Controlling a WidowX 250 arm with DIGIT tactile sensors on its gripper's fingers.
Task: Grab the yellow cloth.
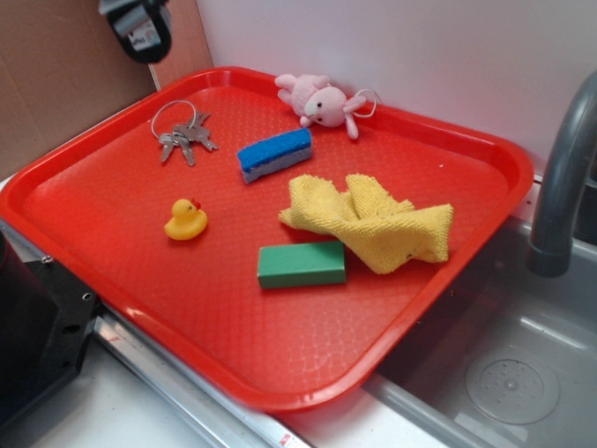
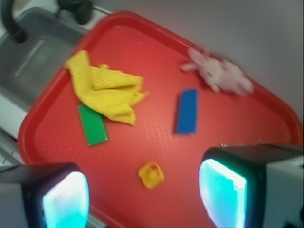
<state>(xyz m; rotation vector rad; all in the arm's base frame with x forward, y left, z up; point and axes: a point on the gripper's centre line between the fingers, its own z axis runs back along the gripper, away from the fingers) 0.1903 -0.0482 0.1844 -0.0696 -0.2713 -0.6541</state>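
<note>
A large red plastic tray (image 1: 121,215) holds everything. Biggest in it is the crumpled pale-yellow terry cloth (image 1: 373,220), lying toward the sink-side edge, one corner overlapping the green rectangular block (image 1: 301,265). Then come the blue sponge block (image 1: 274,154), the pink plush bunny (image 1: 322,103) at the far rim, the metal key ring (image 1: 183,135) and the small yellow rubber duck (image 1: 186,220). The gripper (image 2: 142,194) hovers high above the duck, jaws spread wide, empty.

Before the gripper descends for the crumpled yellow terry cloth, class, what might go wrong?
1. The crumpled yellow terry cloth overlaps the green rectangular block, so lifting may drag the block.
2. The open gripper sits high above the small yellow rubber duck, far from the cloth; a straight descent would likely miss.
3. The wrist view is blurred, hampering aim.
</note>
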